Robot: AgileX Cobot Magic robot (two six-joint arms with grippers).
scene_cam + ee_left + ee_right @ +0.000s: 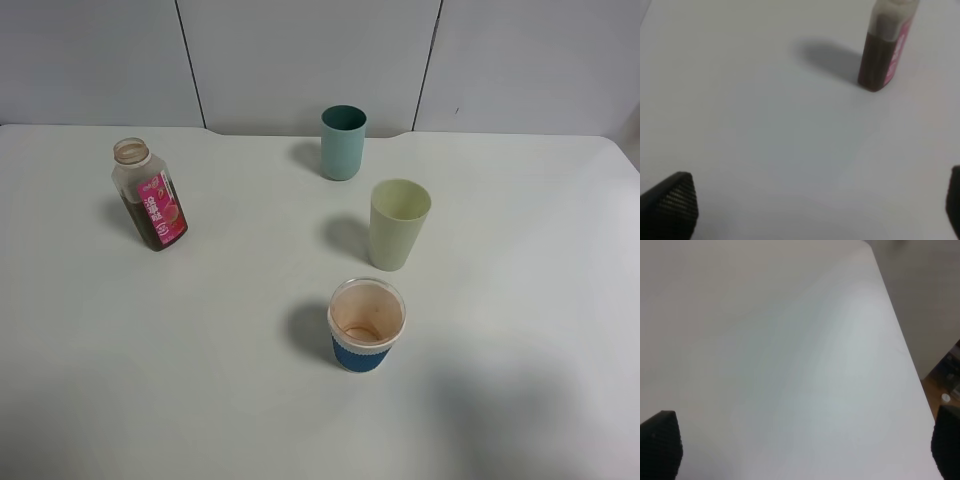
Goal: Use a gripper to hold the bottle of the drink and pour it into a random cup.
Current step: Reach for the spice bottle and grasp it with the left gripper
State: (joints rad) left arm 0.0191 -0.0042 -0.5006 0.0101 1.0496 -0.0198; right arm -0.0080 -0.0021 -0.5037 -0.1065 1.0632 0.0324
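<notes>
The bottle (150, 196) stands upright at the table's left, capless, with a pink label and brown drink inside. It also shows in the left wrist view (887, 47), well ahead of my open left gripper (815, 210), whose dark fingertips (675, 200) sit wide apart over bare table. The pale yellowish-green cup (398, 224) stands right of centre. My right gripper (805, 450) is open over bare table near the table's edge, with nothing between its fingertips (660, 442). Neither gripper shows in the exterior high view.
A darker teal tumbler (343, 142) stands at the back centre. A clear cup with a blue sleeve (366, 326) stands in front of the pale cup. The white table's right edge (905, 360) shows in the right wrist view, floor beyond it.
</notes>
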